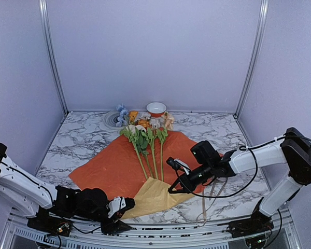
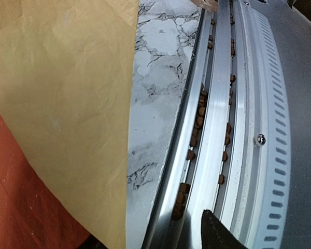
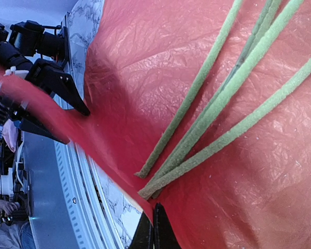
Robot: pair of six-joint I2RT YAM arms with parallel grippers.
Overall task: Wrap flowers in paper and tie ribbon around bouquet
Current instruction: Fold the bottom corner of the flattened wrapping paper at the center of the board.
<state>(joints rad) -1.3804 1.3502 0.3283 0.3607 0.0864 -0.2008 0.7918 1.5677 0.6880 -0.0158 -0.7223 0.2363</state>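
Observation:
The paper [image 1: 119, 166] lies spread orange side up, and its near corner is folded over to show the tan-yellow face [image 1: 155, 194]. On it rest the flowers [image 1: 142, 124], heads far, green stalks [image 3: 217, 104] pointing near. My right gripper [image 1: 172, 189] is at the flap's right edge; in the right wrist view it [image 3: 153, 228] is shut on the paper's edge [image 3: 119, 176], just below the stalk ends. My left gripper [image 1: 125, 210] is at the flap's left corner, jaws apart. One finger [image 2: 217, 236] shows; the yellow paper [image 2: 67, 104] covers the other. The ribbon [image 1: 204, 205] trails off the near right edge.
A white bowl [image 1: 156, 108] and a grey round coil [image 1: 112, 120] stand at the back behind the flower heads. The aluminium rail [image 2: 217, 129] along the table's near edge holds small brown bits [image 2: 199, 116]. Bare marble [image 2: 155, 93] shows between paper and rail.

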